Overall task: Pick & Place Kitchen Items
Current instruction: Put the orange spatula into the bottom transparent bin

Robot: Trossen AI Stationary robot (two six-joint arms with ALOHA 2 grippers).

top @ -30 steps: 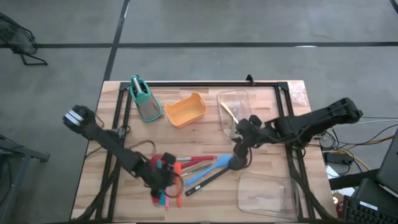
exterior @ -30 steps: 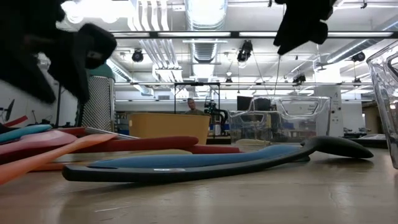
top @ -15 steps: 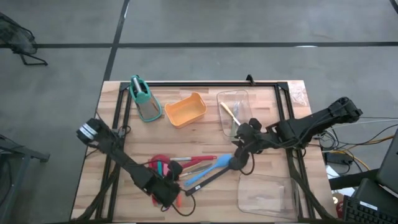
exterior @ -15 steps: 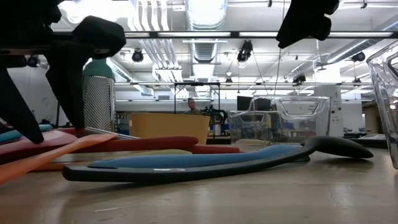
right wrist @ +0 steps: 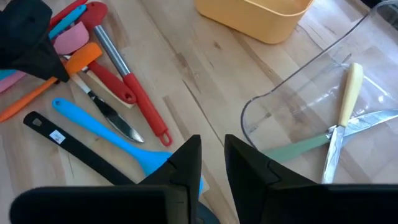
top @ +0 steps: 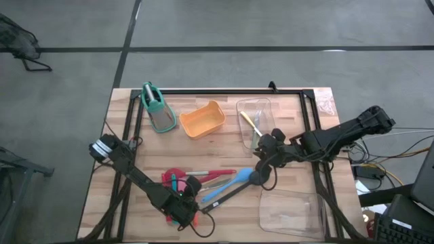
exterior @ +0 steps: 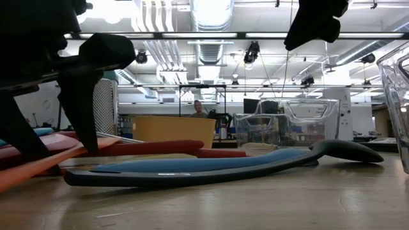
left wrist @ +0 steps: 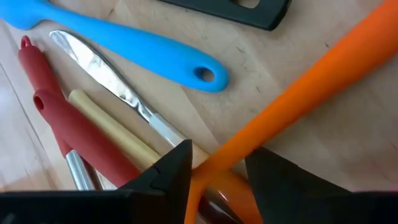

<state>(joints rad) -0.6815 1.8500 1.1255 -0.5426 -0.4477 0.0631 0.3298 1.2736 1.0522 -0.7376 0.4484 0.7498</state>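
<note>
Left gripper point(left wrist: 214, 163): low in the utensil pile at about 7 o'clock on the table, fingers apart astride the orange spatula handle point(left wrist: 298, 102), not yet pinching.
Right gripper point(right wrist: 211, 163): raised over the black ladle point(top: 234, 190) near table centre, fingers close together, nothing between them.
Doing it well: centre handle between the fingers, press down to the wood, close squarely, lift clear of the silver knife point(left wrist: 106, 78) and red handles point(left wrist: 62, 124).
Change: left gripper lower and deeper in the pile than a second ago; right fingers narrowed.
</note>
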